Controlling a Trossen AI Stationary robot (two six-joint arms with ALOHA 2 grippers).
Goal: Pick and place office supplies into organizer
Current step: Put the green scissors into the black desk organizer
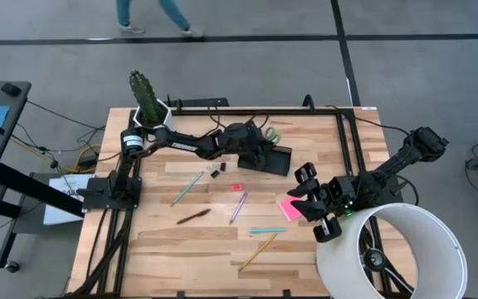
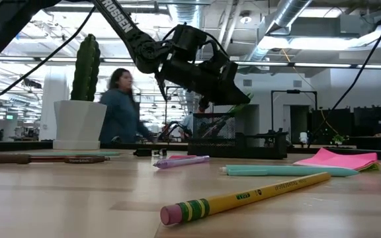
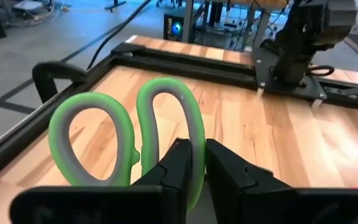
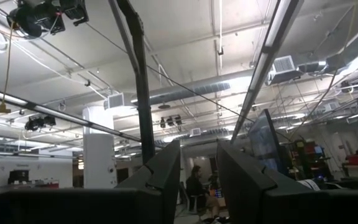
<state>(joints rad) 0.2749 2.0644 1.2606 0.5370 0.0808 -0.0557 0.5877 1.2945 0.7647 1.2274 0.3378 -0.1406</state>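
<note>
Gripping green-handled scissors (image 3: 129, 146) by one grey-lined loop, left gripper (image 3: 194, 165) clamped tight | hanging over the black organizer (image 1: 274, 159) at the table's far side | only left wrist view shows the handles up close | right gripper (image 1: 311, 203) near the pink sticky-note pad (image 1: 290, 208), fingers parted a bit

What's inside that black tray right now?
The left gripper holds green-handled scissors over the black organizer. The arm covers the tray from above, so its contents cannot be seen.
</note>
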